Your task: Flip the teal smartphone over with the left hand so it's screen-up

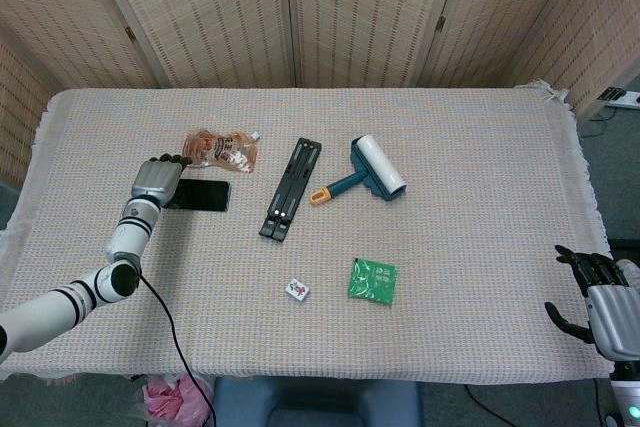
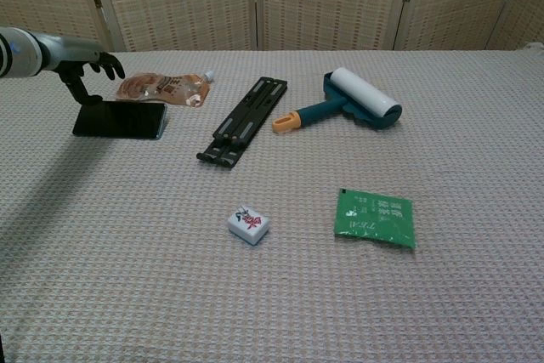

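The teal smartphone [image 1: 202,195] [image 2: 120,119] is tilted on the cloth at the left, its far edge still raised and its dark screen facing up. My left hand [image 1: 157,181] [image 2: 82,65] hovers over the phone's left end. One finger reaches down to the phone's far left corner, while the others are lifted off it and spread. My right hand [image 1: 596,292] hangs off the table's near right edge with its fingers apart and nothing in it; the chest view does not show it.
A brown pouch [image 1: 220,150] lies just behind the phone. To the right are a black folding stand [image 1: 291,188], a teal lint roller [image 1: 372,170], a green sachet [image 1: 372,280] and a small white tile [image 1: 297,290].
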`<state>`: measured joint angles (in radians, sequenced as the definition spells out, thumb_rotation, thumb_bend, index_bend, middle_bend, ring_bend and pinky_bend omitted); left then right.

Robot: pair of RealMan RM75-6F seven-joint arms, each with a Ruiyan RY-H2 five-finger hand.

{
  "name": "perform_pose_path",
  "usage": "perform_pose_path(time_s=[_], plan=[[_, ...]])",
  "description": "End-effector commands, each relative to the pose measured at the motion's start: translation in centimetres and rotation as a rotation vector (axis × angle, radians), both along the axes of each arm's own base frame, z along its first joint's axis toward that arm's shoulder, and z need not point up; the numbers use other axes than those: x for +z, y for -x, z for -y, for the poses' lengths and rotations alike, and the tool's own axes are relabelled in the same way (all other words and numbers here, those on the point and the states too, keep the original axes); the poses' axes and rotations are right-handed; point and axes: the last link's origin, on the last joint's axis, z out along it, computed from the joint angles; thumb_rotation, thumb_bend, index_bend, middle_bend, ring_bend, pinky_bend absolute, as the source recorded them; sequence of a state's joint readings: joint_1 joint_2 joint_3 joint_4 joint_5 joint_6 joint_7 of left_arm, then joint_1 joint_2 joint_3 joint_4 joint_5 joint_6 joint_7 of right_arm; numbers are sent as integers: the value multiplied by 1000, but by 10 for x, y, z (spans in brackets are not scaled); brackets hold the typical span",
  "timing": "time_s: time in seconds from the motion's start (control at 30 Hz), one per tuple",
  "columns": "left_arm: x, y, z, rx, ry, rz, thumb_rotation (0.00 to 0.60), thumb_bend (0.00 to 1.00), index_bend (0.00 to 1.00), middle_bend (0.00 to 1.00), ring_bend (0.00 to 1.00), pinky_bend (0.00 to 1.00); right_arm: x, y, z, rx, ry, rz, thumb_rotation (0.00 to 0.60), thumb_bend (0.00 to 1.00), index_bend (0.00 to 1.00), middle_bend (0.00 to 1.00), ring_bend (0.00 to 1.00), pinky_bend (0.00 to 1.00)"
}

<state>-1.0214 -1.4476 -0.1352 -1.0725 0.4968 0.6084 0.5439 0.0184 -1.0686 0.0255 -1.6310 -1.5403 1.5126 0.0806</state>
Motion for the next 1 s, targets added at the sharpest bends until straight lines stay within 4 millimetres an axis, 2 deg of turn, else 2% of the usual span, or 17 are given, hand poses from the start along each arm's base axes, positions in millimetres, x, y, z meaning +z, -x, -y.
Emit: perform_pose_path(time_s=[0.03,0.13,0.3,0.5,0.67,0.83,1.0], plan=[[8,-2,1,-6,-40,45,600,488,87,92,76,206,0,0,1,3,0,-1,600,212,144,278,202,163],[15,-3,6,-5,-81,112,600,488,83,86,74,206,2,-1,1,9,3,-4,600,212,144,279,202,163],[29,6,34,-18,-137,208,600,481,89,86,77,206,5,-1,2,18,6,-17,600,212,144,279,202,163],[38,30,86,-47,-237,283,600,471,131,86,78,206,8,0,3,27,0,-24,600,211,144,278,202,163],[50,54,132,-77,-290,248,600,360,140,86,77,206,7,-1,6,48,-21,-31,600,212,144,231,202,163],[65,75,174,-96,-347,195,600,325,159,86,77,206,7,-2,10,60,-32,-34,600,212,144,193,188,163],[77,94,214,-87,-398,175,600,320,161,86,77,206,5,-3,13,66,-33,-26,600,212,63,151,146,163]])
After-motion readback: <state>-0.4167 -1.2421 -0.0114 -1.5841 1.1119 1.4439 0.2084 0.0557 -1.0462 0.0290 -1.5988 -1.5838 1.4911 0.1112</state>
